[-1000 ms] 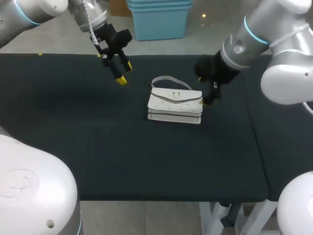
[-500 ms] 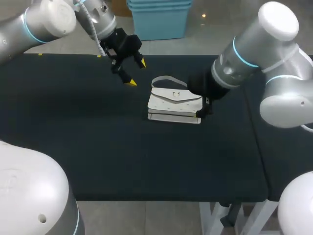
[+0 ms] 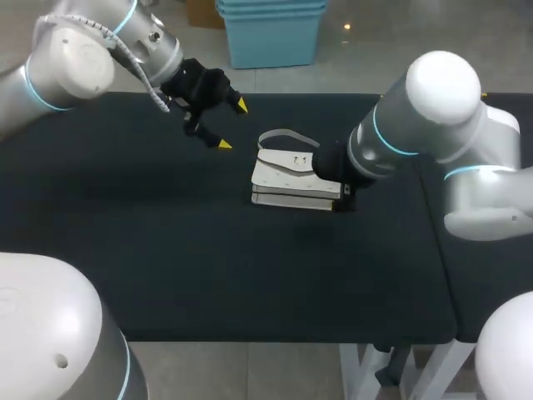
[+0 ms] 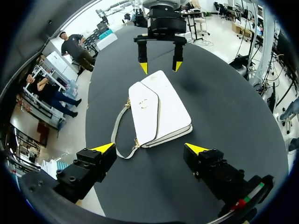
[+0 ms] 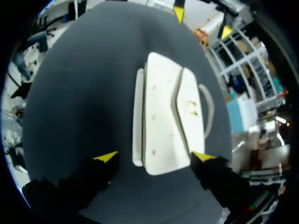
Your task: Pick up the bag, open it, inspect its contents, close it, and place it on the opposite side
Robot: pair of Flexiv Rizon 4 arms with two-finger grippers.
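Observation:
A white flap bag [image 3: 287,177] with a thin strap [image 3: 283,135] lies flat in the middle of the black table. My left gripper [image 3: 232,125] hovers open off the bag's far left corner, apart from it. In the left wrist view the bag [image 4: 159,112] lies ahead of those open fingers [image 4: 149,148]. My right gripper [image 4: 160,66] stands open at the bag's opposite end. In the right wrist view the bag's [image 5: 163,116] near end sits between the open right gripper [image 5: 154,157] without a visible grip. The right arm [image 3: 375,150] hides that gripper in the head view.
The black tabletop [image 3: 166,250] stretches well to the left of the bag and toward its front edge [image 3: 291,340]. Its right edge [image 3: 437,242] runs close beside my right arm.
My left gripper swung right toward the bag's strap and turned its fingers. My right gripper moved down until its open fingers straddle the bag's right end.

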